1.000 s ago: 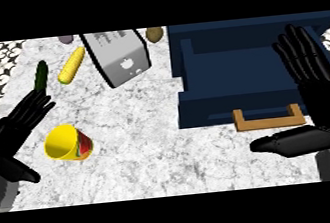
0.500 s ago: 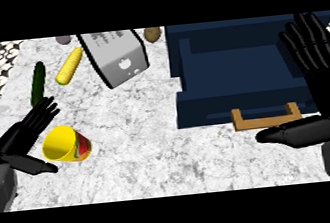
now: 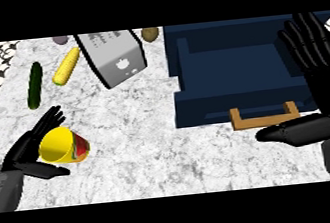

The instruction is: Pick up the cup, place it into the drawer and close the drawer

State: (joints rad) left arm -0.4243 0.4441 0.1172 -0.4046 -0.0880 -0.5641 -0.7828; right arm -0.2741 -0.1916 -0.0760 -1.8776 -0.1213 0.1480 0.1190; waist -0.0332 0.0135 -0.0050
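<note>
Currently, step: grasp of the cup, not yet closed; nothing lifted.
Cup point(image 3: 61, 144): yellow, red patch on its side; stands upright on the marble desk point(image 3: 149, 150), lower left, mouth up; well apart from the drawer.
Left hand point(image 3: 29, 149): fingers straight, cupped against the cup's far-left side, thumb low under it; open, touching or nearly so, not wrapped; placed so, I judge, to close round the body.
Right hand point(image 3: 319, 76): open, fingers up, resting at the right edge over the drawer's side; holds nothing.
Drawer point(image 3: 231, 72): dark blue, pulled out, interior bare; wooden handle point(image 3: 265, 117) faces the robot, near the right hand's thumb; open because the cup goes in first.
Clutter: corn cob point(image 3: 66, 66), cucumber point(image 3: 35, 85), grey box point(image 3: 114, 58) at the back; clear of the path from cup to drawer.
</note>
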